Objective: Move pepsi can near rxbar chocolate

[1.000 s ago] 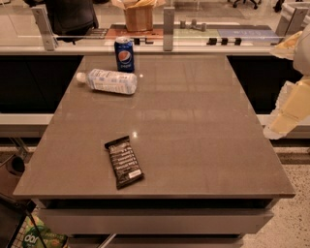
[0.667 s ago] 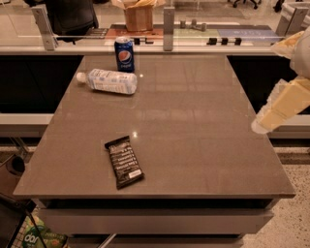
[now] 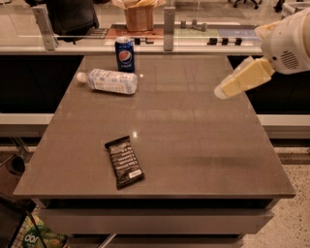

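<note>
The pepsi can (image 3: 125, 54), blue with a round logo and a silver top, stands upright at the far left of the grey table (image 3: 193, 135). The rxbar chocolate (image 3: 124, 161), a flat black wrapper with white text, lies near the front left. My gripper (image 3: 224, 91), on a cream-coloured arm, reaches in from the right above the table's right side. It is far from both the can and the bar and holds nothing that I can see.
A clear plastic bottle (image 3: 109, 81) with a white cap lies on its side just in front of the can. A ledge with metal posts (image 3: 168, 22) and a brown cardboard box (image 3: 138, 14) runs behind the table. A green bag (image 3: 36, 237) sits on the floor at the front left.
My arm has swung leftward from beyond the table's right edge to above its right side. The can, bottle and bar have not moved.
</note>
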`<state>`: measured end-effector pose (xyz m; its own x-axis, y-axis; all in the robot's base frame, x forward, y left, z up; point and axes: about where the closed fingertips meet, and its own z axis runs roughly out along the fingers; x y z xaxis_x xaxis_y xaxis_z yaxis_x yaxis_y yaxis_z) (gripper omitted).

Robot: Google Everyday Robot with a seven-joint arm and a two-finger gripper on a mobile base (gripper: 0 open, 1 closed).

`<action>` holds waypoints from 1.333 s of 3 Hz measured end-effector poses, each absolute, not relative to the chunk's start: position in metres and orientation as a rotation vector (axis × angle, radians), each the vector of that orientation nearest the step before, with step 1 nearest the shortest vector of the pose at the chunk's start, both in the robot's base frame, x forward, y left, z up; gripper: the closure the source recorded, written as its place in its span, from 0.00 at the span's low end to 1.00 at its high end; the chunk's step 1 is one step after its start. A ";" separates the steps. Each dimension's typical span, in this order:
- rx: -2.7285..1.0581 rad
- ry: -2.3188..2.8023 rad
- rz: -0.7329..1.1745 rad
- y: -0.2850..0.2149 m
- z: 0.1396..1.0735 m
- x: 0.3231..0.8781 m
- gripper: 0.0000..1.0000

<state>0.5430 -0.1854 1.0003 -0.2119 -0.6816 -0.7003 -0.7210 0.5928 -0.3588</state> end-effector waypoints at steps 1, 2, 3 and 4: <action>-1.024 1.863 0.144 -0.170 0.997 0.585 0.00; -0.984 1.812 0.231 -0.148 0.988 0.618 0.00; -0.996 1.775 0.297 -0.121 0.982 0.649 0.00; -0.992 1.777 0.295 -0.120 0.982 0.649 0.00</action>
